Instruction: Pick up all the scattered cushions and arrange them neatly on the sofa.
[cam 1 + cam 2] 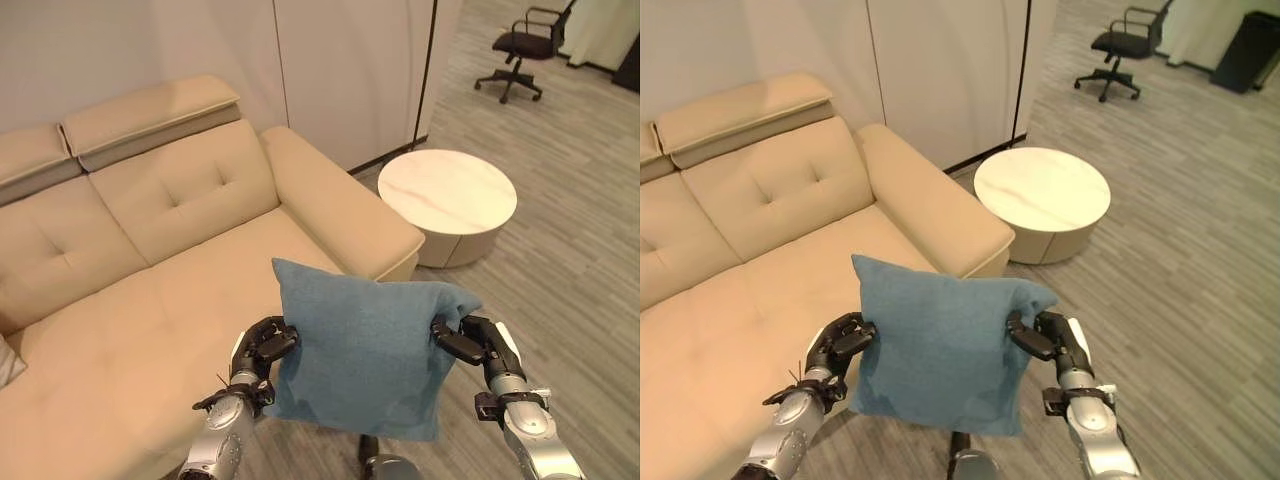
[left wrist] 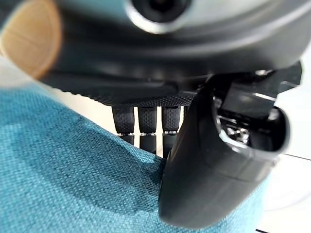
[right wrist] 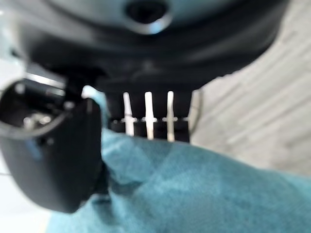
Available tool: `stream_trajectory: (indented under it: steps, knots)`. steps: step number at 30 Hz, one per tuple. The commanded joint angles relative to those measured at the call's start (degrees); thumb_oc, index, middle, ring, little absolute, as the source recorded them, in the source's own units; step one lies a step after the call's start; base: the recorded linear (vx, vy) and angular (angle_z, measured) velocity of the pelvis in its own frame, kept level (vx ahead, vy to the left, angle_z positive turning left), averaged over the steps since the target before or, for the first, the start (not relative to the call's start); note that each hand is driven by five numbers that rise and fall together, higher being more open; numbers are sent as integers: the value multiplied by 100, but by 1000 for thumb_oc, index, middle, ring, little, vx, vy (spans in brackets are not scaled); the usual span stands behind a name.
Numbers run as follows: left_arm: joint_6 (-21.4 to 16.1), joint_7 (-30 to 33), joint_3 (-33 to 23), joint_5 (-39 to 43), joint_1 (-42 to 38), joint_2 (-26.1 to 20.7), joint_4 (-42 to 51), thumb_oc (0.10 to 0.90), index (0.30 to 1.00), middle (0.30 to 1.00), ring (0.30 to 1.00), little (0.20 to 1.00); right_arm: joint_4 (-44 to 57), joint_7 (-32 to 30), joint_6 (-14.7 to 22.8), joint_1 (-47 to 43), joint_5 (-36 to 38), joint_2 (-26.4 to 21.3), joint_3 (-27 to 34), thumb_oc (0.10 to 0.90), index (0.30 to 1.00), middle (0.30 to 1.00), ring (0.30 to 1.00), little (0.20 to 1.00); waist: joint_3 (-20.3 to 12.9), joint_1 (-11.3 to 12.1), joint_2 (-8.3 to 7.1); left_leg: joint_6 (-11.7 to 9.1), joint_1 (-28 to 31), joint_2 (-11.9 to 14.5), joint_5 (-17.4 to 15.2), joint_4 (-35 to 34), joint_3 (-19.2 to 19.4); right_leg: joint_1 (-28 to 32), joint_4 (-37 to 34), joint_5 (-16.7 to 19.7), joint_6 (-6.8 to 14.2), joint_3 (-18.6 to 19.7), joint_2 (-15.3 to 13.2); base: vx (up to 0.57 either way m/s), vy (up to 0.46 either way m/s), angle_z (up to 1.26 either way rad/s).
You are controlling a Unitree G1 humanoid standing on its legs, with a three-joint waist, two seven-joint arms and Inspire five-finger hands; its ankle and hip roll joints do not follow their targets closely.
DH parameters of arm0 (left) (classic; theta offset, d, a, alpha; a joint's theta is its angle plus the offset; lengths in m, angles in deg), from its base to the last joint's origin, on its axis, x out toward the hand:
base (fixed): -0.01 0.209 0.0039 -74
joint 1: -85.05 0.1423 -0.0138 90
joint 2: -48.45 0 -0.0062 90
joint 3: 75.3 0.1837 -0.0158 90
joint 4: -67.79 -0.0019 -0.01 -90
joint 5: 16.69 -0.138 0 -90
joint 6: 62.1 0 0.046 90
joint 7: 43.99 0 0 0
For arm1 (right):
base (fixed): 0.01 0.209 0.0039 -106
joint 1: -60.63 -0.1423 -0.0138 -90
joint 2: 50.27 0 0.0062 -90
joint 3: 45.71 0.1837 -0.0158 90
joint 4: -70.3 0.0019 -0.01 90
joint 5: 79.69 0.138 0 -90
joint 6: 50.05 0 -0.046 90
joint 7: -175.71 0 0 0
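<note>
Now cushion (image 1: 365, 350) between both hands

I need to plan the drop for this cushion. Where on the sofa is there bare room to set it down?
Both the left hand and right hand pinch the blue cushion. The sofa seat is bare from the armrest along the tufted backrest. A pale object at the far left seat edge takes the one occupied spot.

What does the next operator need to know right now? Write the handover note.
Left hand: pinching the blue cushion's left edge.
Right hand: pinching its right edge.
The cushion hangs between them, off the floor, in front of the beige sofa's seat by its right armrest.
Done: cushion picked up.
Left: set it on the sofa and straighten it.
</note>
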Motion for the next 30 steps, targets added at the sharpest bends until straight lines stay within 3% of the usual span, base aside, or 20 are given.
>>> stream_trajectory:
  steps: [1, 3, 5, 6, 7, 11, 15, 16, 18, 19, 20, 21, 22, 24, 25, 27, 28, 29, 30]
  knots:
    - [-560, -274, -95, 50, -564, -85, 1291, 400, 300, 300, 300, 300, 1027, 119, 799, -485, 253, -2, -206, 400, 300, 300, 300, 300, -381, 193, -192, 285, -462, 19, -345, 204, 857, 829, -771, -109, 432, 235, -228, 279, -40, 35]
    - [-550, -295, -112, 49, -493, -91, 1335, 400, 300, 300, 300, 300, 1035, 136, 827, -505, 263, -45, -212, 400, 300, 300, 300, 300, -393, 316, -241, 291, -722, -199, -419, -618, 905, 942, -766, -275, 462, 188, -263, 294, 16, 38]
    - [-552, -310, -127, 66, -407, -95, 1400, 400, 300, 300, 300, 300, 1057, 153, 837, -518, 255, -44, -228, 400, 300, 300, 300, 300, -381, 454, -213, 228, -901, -256, -146, -1568, 928, 1114, -747, -453, 479, 127, -202, 264, 40, 23]
    - [-552, -310, -127, 65, -406, -96, 1401, 400, 300, 300, 300, 300, 1057, 153, 837, -517, 255, -43, -228, 400, 300, 300, 300, 300, -379, 454, -217, 228, -892, -261, -140, -1580, 931, 1117, -746, -454, 479, 128, -207, 290, 58, 9]
    - [-561, -294, -137, 95, -361, -98, 1395, 400, 300, 300, 300, 300, 1041, 124, 846, -568, 229, -52, -253, 400, 300, 300, 300, 300, -347, 593, -170, 132, -1134, -230, 331, -2051, 1038, 1344, -770, -567, 470, 56, -91, 297, 56, 23]
    - [-538, -228, -151, 148, -338, -120, 1449, 400, 300, 300, 300, 300, 1081, 24, 792, -794, 86, -59, -388, 400, 300, 300, 300, 300, -333, 837, -240, 58, -1464, -6, 704, -2547, 1662, 1840, -811, -844, 503, -63, -44, 367, 113, 23]
    - [-497, -242, -195, 182, -229, -134, 1471, 400, 300, 300, 300, 300, 1132, 129, 735, -950, -69, -17, -541, 400, 300, 300, 300, 300, -512, 969, -306, 167, -1281, -41, 789, -2598, 1705, 2065, -662, -973, 626, -60, -109, 359, 172, -3]
    - [-496, -233, -175, 219, -214, -163, 1458, 400, 300, 300, 300, 300, 1144, 135, 721, -1039, -272, -14, -649, 400, 300, 300, 300, 300, -583, 1035, -453, 232, -1241, -154, 664, -2409, 1705, 2099, -430, -937, 753, -133, -286, 325, 189, 5]
    - [-480, -250, -180, 150, -237, -222, 1395, 400, 300, 300, 300, 300, 1146, 136, 736, -1071, -496, -41, -690, 400, 300, 300, 300, 300, -684, 1089, -601, 409, -1101, -313, 393, -2309, 1795, 1962, 167, -531, 985, -218, -549, 314, 203, 13]
    - [-481, -251, -181, 150, -240, -222, 1394, 400, 300, 300, 300, 300, 1144, 135, 737, -1075, -497, -41, -690, 400, 300, 300, 300, 300, -696, 1099, -594, 412, -1109, -301, 412, -2328, 1805, 1942, 157, -511, 983, -205, -539, 250, 248, 36]
    - [-470, -260, -173, 57, -320, -309, 1396, 400, 300, 300, 300, 300, 1164, 211, 691, -1210, -739, -154, -762, 400, 300, 300, 300, 300, -650, 1084, -628, 610, -902, -451, 136, -2228, 1834, 1629, 1198, 280, 1238, -261, -884, 226, 248, 47]
    - [-479, -244, -138, 13, -397, -362, 1392, 400, 300, 300, 300, 300, 1163, 211, 696, -1267, -784, -171, -812, 400, 300, 300, 300, 300, -595, 1045, -591, 695, -807, -474, 50, -2195, 1797, 1467, 1706, 543, 1239, -168, -935, 289, 306, 50]
    - [-507, -217, -155, -64, -487, -405, 1352, 400, 300, 300, 300, 300, 1178, 212, 705, -1285, -809, -180, -810, 400, 300, 300, 300, 300, -569, 980, -532, 774, -690, -501, -43, -2189, 1735, 1277, 2059, 725, 1204, -50, -944, 218, 183, 43]
    - [-509, -214, -191, -127, -552, -464, 1363, 400, 300, 300, 300, 300, 1231, 270, 685, -1265, -891, -210, -769, 400, 300, 300, 300, 300, -559, 855, -439, 860, -385, -584, -260, -2229, 1552, 923, 2439, 706, 1120, 49, -1122, 209, 105, 61]
    - [-509, -214, -193, -127, -555, -462, 1363, 400, 300, 300, 300, 300, 1232, 270, 684, -1267, -891, -212, -769, 400, 300, 300, 300, 300, -568, 852, -427, 858, -393, -573, -238, -2248, 1547, 913, 2425, 723, 1111, 42, -1108, 305, 29, 54]
    - [-545, -212, -192, -96, -705, -457, 1335, 400, 300, 300, 300, 300, 1251, 303, 654, -1318, -921, -283, -759, 400, 300, 300, 300, 300, -557, 661, -347, 776, -99, -694, -410, -2343, 1265, 526, 1736, 283, 936, -18, -1336, 377, -31, 35]
    - [-561, -207, -165, -73, -756, -442, 1329, 400, 300, 300, 300, 300, 1233, 276, 642, -1342, -949, -317, -746, 400, 300, 300, 300, 300, -542, 574, -342, 724, -13, -730, -466, -2374, 1151, 461, 1251, 72, 902, 71, -1281, 213, -57, 54]
    - [-562, -208, -167, -72, -760, -441, 1327, 400, 300, 300, 300, 300, 1231, 276, 642, -1346, -949, -317, -746, 400, 300, 300, 300, 300, -544, 563, -331, 721, -19, -721, -445, -2388, 1138, 472, 1218, 96, 894, 51, -1268, 310, -156, 90]
    - [-577, -203, -106, -57, -875, -394, 1300, 400, 300, 300, 300, 300, 1202, 249, 592, -1381, -977, -367, -709, 400, 300, 300, 300, 300, -490, 386, -412, 631, 128, -829, -566, -2395, 887, 369, 240, 12, 979, 574, -1031, 282, -156, 104]
